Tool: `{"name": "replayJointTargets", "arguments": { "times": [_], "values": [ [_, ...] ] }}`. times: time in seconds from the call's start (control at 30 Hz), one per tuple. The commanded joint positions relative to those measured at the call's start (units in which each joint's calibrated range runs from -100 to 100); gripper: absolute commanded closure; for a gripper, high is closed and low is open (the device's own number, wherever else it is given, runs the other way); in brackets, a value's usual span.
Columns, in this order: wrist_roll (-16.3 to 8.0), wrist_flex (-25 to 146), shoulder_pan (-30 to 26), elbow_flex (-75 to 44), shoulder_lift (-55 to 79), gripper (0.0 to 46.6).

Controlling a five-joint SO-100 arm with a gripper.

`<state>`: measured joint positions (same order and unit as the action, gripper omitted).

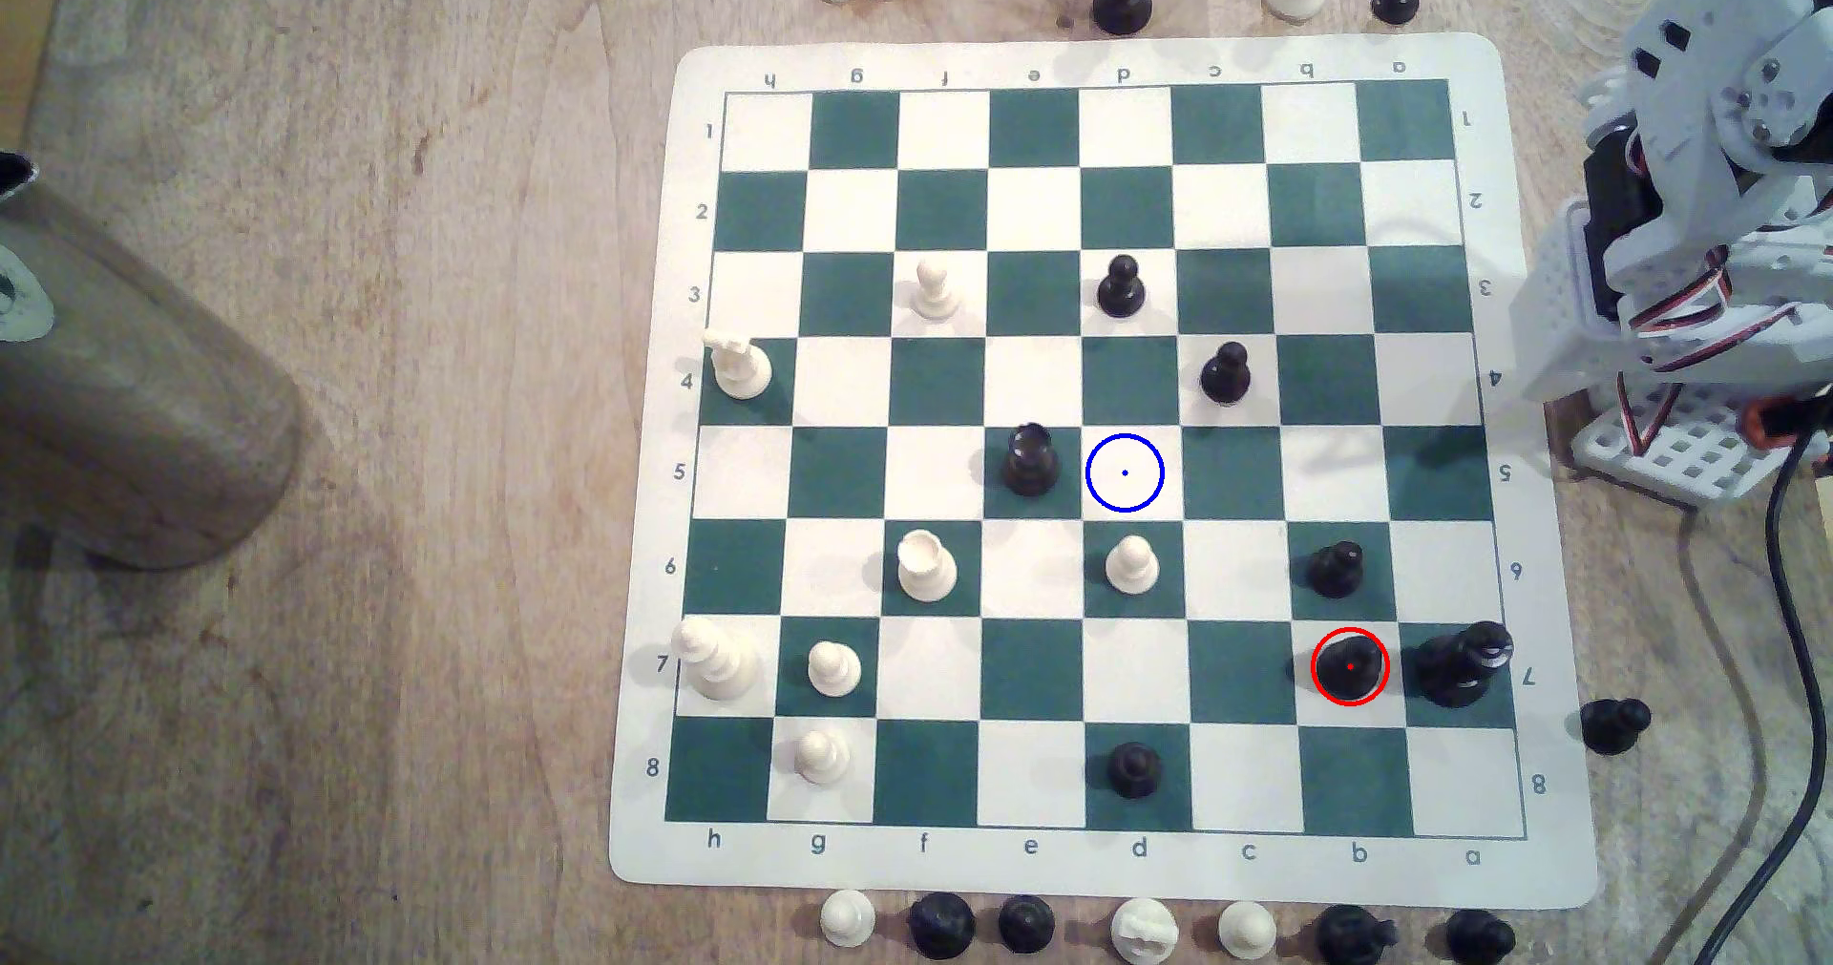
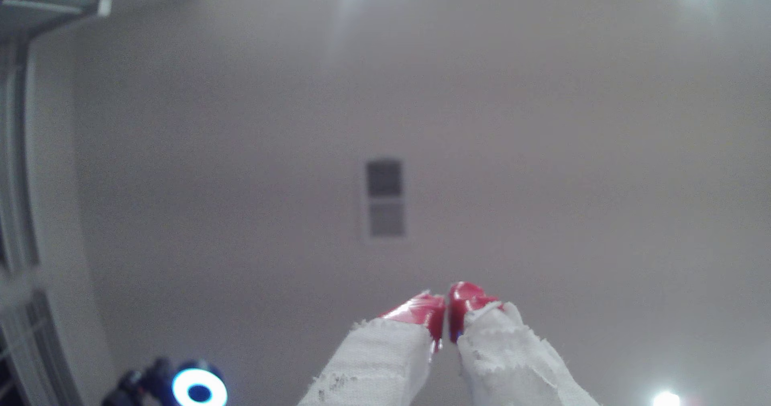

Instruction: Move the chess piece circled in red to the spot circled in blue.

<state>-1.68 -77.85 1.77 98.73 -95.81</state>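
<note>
The chess piece circled in red (image 1: 1350,666) is a glossy black man with a rounded top, standing on a white square near the board's lower right in the exterior view. The spot circled in blue (image 1: 1124,472) is a bare cream square near the board's middle, just right of a black rook (image 1: 1029,458). The white arm (image 1: 1706,231) is folded up off the board at the exterior view's right edge. In the wrist view my gripper (image 2: 447,304) points at the ceiling, its red-taped fingertips pressed together with nothing between them.
A tall black piece (image 1: 1463,665) stands right beside the red-ringed one, and a black pawn (image 1: 1335,569) one square behind it. A white pawn (image 1: 1131,565) sits just below the blue ring. Captured pieces line the board's top and bottom edges. A grey-brown cylinder (image 1: 129,400) lies at far left.
</note>
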Motion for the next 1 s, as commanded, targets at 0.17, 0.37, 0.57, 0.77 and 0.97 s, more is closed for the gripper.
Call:
{"name": "replayJointTargets", "arguments": {
  "times": [0.17, 0.37, 0.57, 0.77, 0.97],
  "values": [
    [0.1, 21.99, -0.87, -14.87, -0.03, 46.4],
    [0.1, 57.37, -1.18, -30.29, 0.06, 46.4],
    [0.1, 85.79, 0.69, -41.44, 0.14, 46.4],
    [-0.29, 110.85, 3.74, -49.32, 0.22, 46.4],
    [0.68, 132.48, 1.48, -53.04, 2.18, 42.9]
  ]
}}
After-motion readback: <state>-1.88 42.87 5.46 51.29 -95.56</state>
